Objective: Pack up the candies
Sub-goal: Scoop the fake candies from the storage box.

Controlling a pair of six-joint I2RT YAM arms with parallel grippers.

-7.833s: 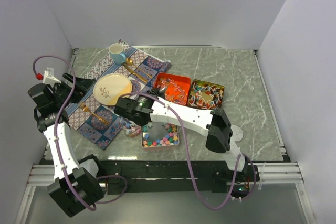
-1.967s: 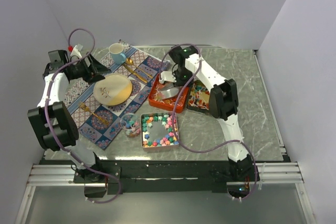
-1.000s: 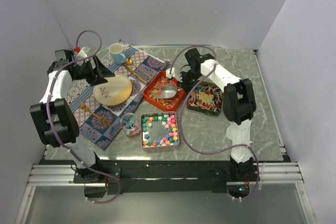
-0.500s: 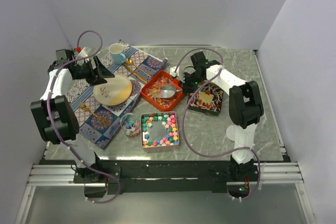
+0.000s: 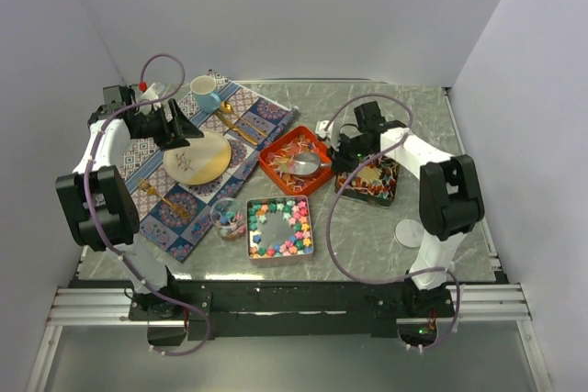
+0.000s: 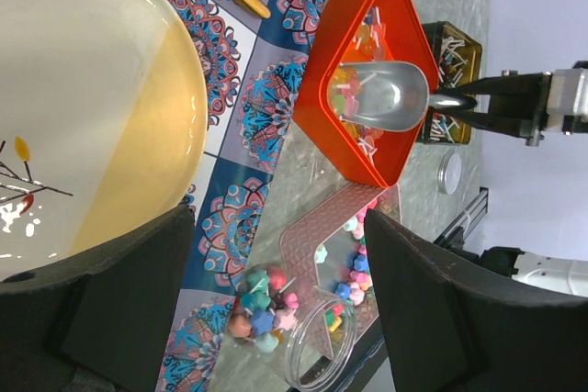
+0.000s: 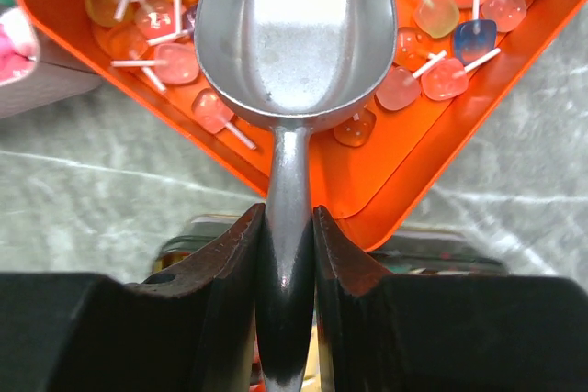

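Right arm swung right | right end effector grips scoop, scooping candies | left end effector wide, empty | next: release scoop

The right gripper dragged the silver scoop back toward the right corner of the orange tray, which twisted diamond-wise.

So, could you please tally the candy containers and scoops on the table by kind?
Trays and tins: 3 (orange tray, dark tin, shiny tin)
Clear jar: 1
Scoop: 1
Total: 5
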